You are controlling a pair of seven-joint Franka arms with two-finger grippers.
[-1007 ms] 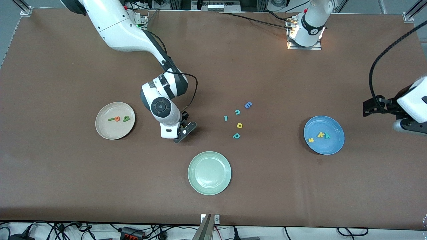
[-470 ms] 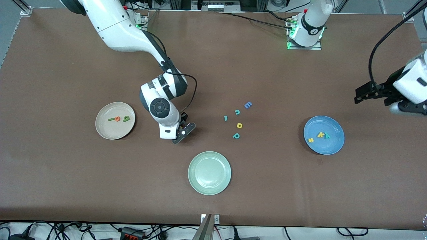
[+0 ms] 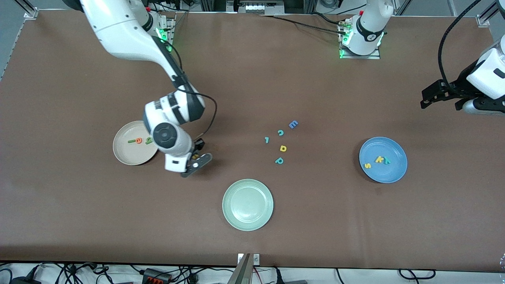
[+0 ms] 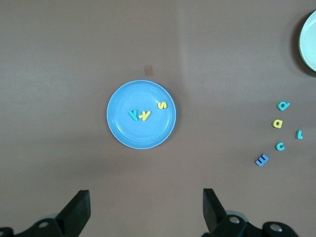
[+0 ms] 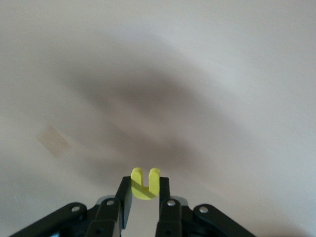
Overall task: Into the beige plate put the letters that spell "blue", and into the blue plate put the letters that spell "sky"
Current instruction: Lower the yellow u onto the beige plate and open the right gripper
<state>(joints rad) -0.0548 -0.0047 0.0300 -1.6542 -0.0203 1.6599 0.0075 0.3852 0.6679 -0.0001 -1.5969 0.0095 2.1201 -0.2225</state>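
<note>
My right gripper point(image 3: 196, 161), closed on the yellow u point(image 5: 145, 183), hangs over bare bench point(image 3: 79, 205) just beside the beige plate point(image 3: 123, 152). My own wrist covers part of that plate's rim. The pale green plate point(image 3: 247, 204) lies nearer the camera, apart. My left gripper point(image 3: 428, 98) waits wide open, high above the bench's end.

Front view bright, even overhead light, sharp; soft short shadows under the right arm point(image 3: 130, 35) and plates; green status LEDs glow at both bases. Pale green plate point(image 3: 247, 204) shows mild sheen. Left wrist view clear, flat light, faint shadow beside the blue plate point(image 4: 141, 114). Right wrist view washed out, surface point(image 5: 197, 74) smeared by motion blur; yellow u point(image 5: 145, 183) stays sharp.
</note>
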